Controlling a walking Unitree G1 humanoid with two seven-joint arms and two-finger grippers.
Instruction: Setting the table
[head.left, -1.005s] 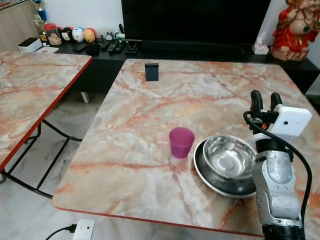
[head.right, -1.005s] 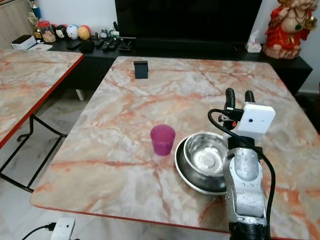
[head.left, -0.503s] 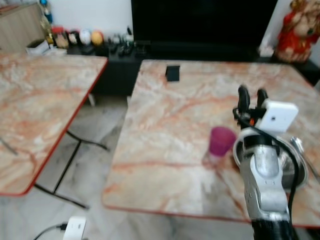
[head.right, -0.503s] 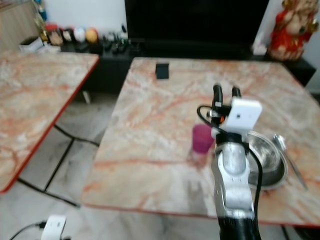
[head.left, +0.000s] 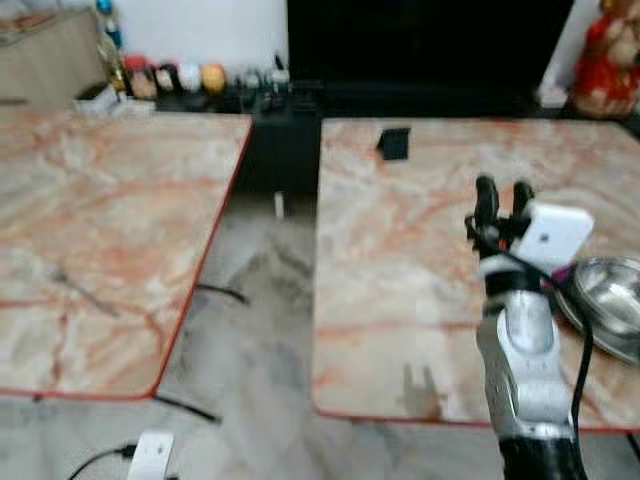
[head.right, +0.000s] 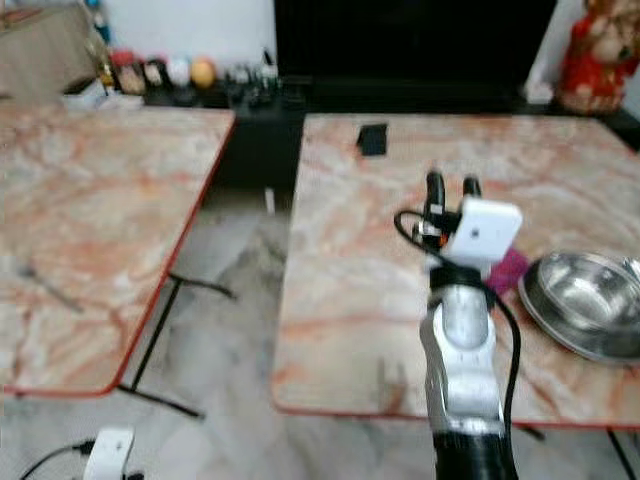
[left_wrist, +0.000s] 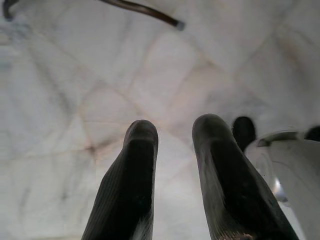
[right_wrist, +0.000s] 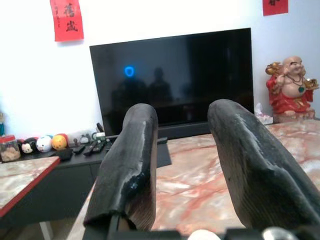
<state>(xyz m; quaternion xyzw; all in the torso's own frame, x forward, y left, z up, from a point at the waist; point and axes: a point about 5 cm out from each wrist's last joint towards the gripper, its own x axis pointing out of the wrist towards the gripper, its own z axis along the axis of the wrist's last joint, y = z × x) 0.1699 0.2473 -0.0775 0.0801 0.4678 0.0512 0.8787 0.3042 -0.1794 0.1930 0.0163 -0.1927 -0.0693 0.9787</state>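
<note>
A steel bowl (head.left: 610, 298) sits inside a wider steel plate on the marble table (head.left: 400, 250), near the picture's right edge. Just left of it a purple cup (head.right: 510, 270) peeks out from behind my right wrist's white camera box. My right gripper (head.left: 503, 192) is raised above the table in front of the cup, fingers pointing up and away, open with nothing between them. In the right wrist view the two black fingers (right_wrist: 127, 160) frame a dark TV (right_wrist: 172, 82). My left gripper (left_wrist: 175, 131) hangs over pale floor tiles, open and empty.
A second marble table (head.left: 100, 230) stands on the left, with a strip of tiled floor (head.left: 260, 300) between the two. A small black stand (head.left: 394, 143) is at the right table's far edge. A red statue (head.left: 605, 60) and a shelf of trinkets (head.left: 180, 78) lie beyond.
The camera has swung left: the bowl and cup have slid toward the picture's right edge and the left table fills more of the view. My right arm stays raised and open.
</note>
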